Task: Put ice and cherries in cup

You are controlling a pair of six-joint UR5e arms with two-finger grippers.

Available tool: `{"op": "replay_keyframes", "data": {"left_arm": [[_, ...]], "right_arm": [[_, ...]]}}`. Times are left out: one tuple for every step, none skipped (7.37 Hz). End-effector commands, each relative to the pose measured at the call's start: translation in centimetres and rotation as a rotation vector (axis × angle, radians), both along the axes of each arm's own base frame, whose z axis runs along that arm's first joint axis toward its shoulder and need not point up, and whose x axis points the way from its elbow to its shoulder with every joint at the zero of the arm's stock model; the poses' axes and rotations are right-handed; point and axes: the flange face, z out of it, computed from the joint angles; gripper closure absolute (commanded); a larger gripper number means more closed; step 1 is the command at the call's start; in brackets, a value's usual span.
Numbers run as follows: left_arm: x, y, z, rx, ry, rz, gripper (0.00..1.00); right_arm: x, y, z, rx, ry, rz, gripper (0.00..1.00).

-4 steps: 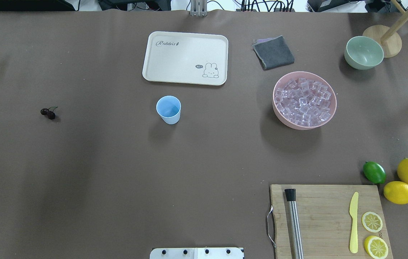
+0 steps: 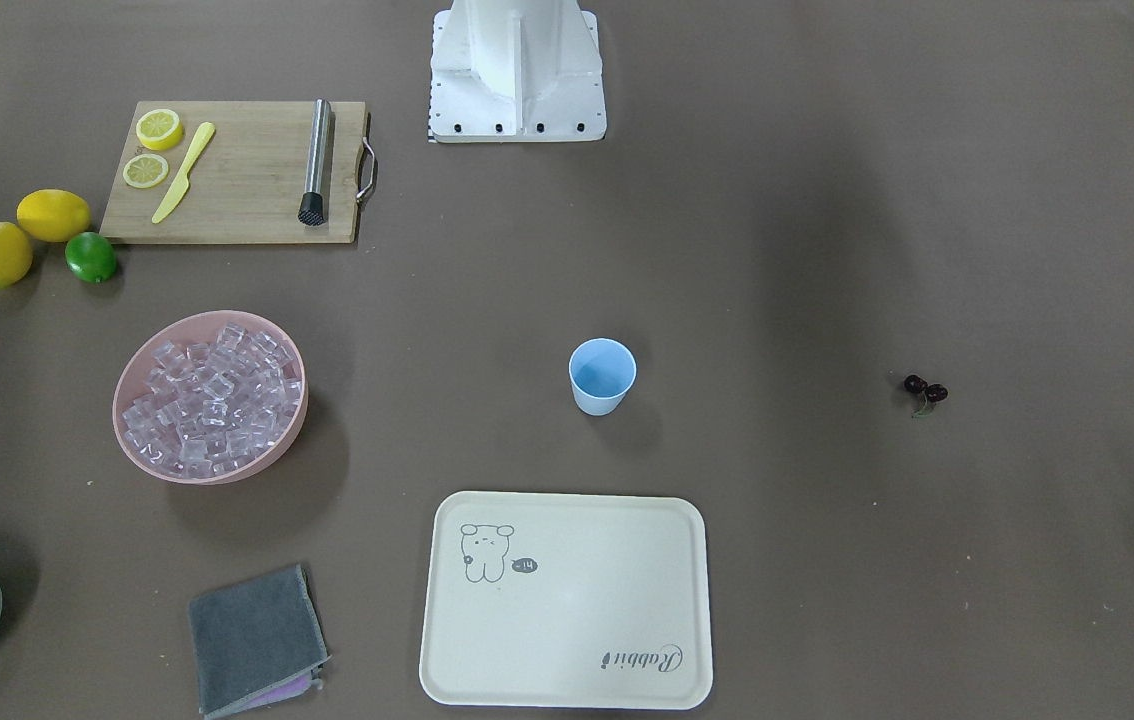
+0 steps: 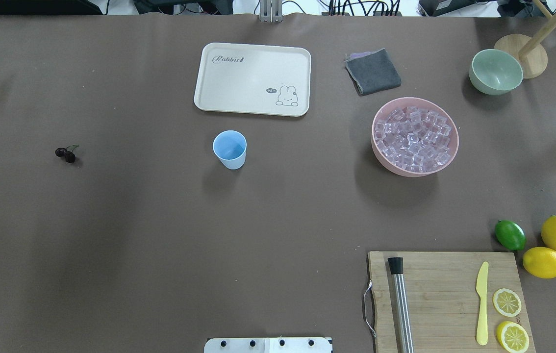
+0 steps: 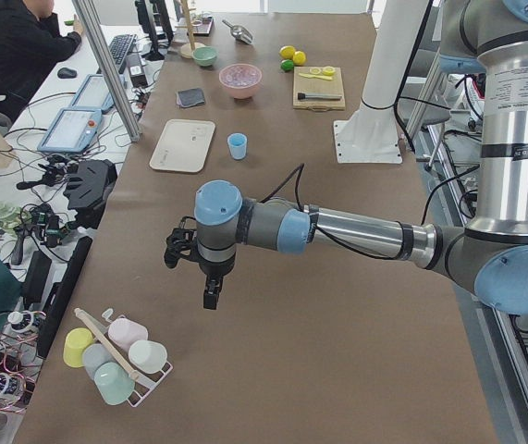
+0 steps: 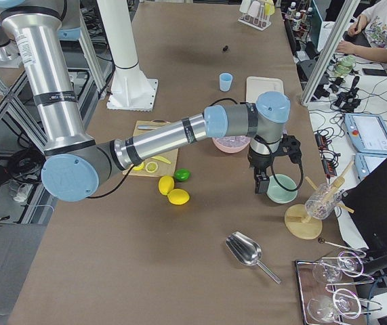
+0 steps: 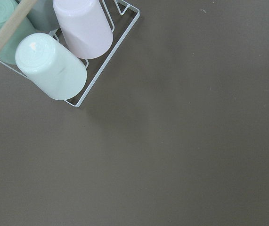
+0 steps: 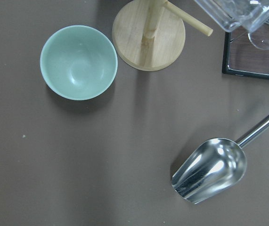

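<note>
Opening state of the task, overhead view. The cup (image 3: pixel 229 149) stands upright near mid-table and looks empty. Taking the cup as the dial's centre, the cherries (image 3: pixel 66 154) lie on the bare cloth well apart at 9 o'clock, the ice (image 3: pixel 414 139) is heaped in the pink bowl (image 3: pixel 415 172) at 3 o'clock, and the cream tray (image 3: pixel 253 108) sits near at 12 o'clock. Nothing has been loaded yet, so the step in hand appears to be the first approach.

Neither arm enters the overhead or front-facing views. The left gripper (image 4: pixel 210 294) hangs over bare cloth at the table's left end. Its wrist camera shows only a rack of upturned cups (image 6: pixel 73 42) at 10 o'clock of the frame. The right gripper (image 5: pixel 261 184) hangs at the right end. Its wrist camera shows the pale green bowl (image 7: pixel 78 62) at 10 o'clock and a metal scoop (image 7: pixel 212 169) at 4 o'clock. How wide either claw stands cannot be told, since each shows only in a side view.

The next move probably calls for the right arm to drop onto the scoop's handle. The left arm would travel to the cherries and pinch finely at the stems.
</note>
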Motion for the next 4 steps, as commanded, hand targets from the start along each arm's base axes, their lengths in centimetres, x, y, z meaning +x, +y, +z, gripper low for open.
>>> {"op": "replay_keyframes", "data": {"left_arm": [[-0.1, 0.0, -0.8, 0.011, 0.008, -0.002, 0.02], [-0.1, -0.2, -1.5, 0.027, 0.01, -0.003, 0.02], [-0.1, -0.2, -2.6, 0.045, 0.008, -0.018, 0.02], [-0.1, -0.5, -2.9, 0.087, 0.008, -0.023, 0.02]], "right_arm": [[-4.3, 1.1, -5.8, 0.045, -0.125, -0.028, 0.0], [-10.7, 1.7, -12.3, 0.062, -0.253, -0.094, 0.0], [-17.0, 2.5, -16.4, 0.166, -0.313, -0.205, 0.0], [-20.8, 3.3, -18.9, 0.185, -0.356, -0.218, 0.0]]}}
